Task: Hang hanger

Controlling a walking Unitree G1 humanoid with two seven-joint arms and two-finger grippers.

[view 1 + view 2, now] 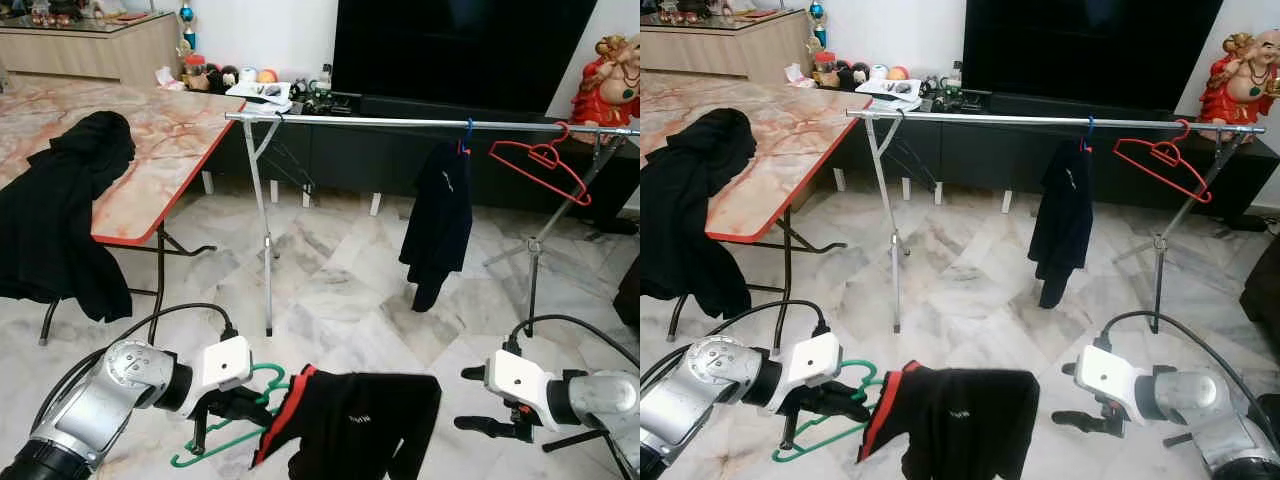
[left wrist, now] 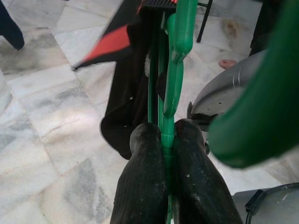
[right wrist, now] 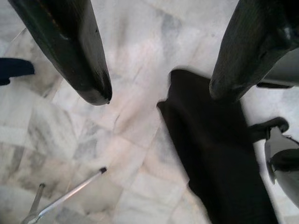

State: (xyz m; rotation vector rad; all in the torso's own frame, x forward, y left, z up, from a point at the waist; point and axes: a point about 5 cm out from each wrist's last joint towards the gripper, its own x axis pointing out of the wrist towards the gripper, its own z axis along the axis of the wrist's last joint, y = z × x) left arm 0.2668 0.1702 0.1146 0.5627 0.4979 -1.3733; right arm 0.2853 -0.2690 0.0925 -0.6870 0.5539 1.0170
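Note:
My left gripper (image 1: 235,405) is low at the left, shut on a green hanger (image 1: 262,376). Its two fingers pinch the green bar (image 2: 174,79) in the left wrist view. A black garment with red trim (image 1: 360,420) hangs from that hanger, just above the floor. A metal clothes rail (image 1: 400,122) runs across the room ahead. It carries a black garment (image 1: 440,215) on a blue hook and an empty red hanger (image 1: 540,160). Low on the right, my right gripper (image 1: 470,398) is open and holds nothing, its fingers (image 3: 79,56) wide apart over the marble floor.
A marble-topped folding table (image 1: 170,130) stands at the left with black clothes (image 1: 65,210) draped over its edge. The rail's left leg (image 1: 265,250) and right stand (image 1: 533,270) rest on the floor. A dark TV cabinet and a red statue (image 1: 610,75) lie behind.

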